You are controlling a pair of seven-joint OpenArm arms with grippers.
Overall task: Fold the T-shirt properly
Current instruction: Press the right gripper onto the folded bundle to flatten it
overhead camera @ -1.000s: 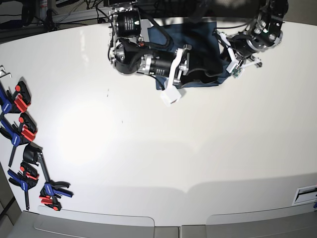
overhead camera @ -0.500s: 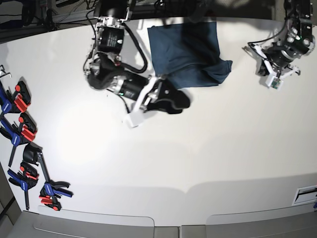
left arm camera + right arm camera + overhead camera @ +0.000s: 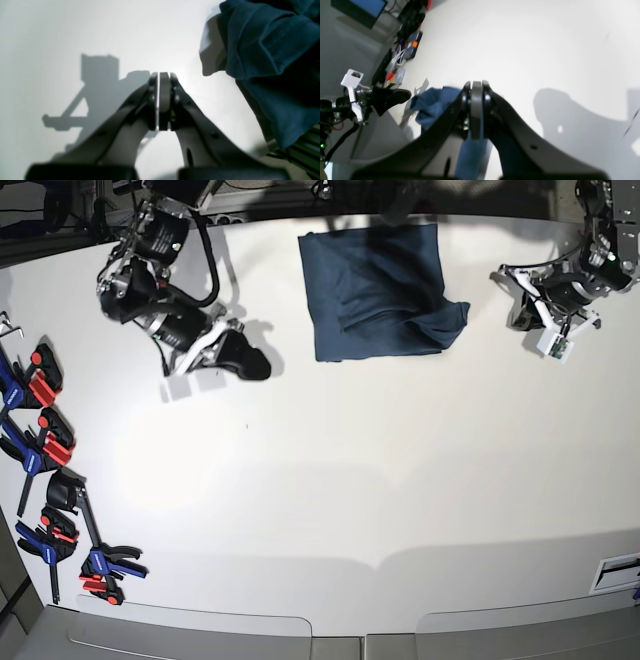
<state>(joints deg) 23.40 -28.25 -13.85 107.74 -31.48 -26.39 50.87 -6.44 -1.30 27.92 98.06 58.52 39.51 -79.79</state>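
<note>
The dark teal-blue T-shirt [image 3: 375,285] lies folded into a rough rectangle at the back of the white table [image 3: 350,480], with a bunched corner sticking out on its right side. My right gripper [image 3: 262,366] hangs over bare table left of the T-shirt, shut and empty; its wrist view shows the pads pressed together [image 3: 475,83] and the T-shirt [image 3: 432,105] behind them. My left gripper [image 3: 518,308] sits to the right of the cloth, apart from it. It is shut on nothing [image 3: 161,75], with the T-shirt's rumpled edge [image 3: 270,50] at the upper right.
Several blue, red and black clamps [image 3: 45,450] line the table's left edge. A small label [image 3: 615,570] sits at the front right corner. Cables and equipment [image 3: 405,37] lie beyond the table's far side.
My right arm has swung off the T-shirt to the left and its jaws have shut. My left arm pulled back to the right of the cloth and stayed shut.
</note>
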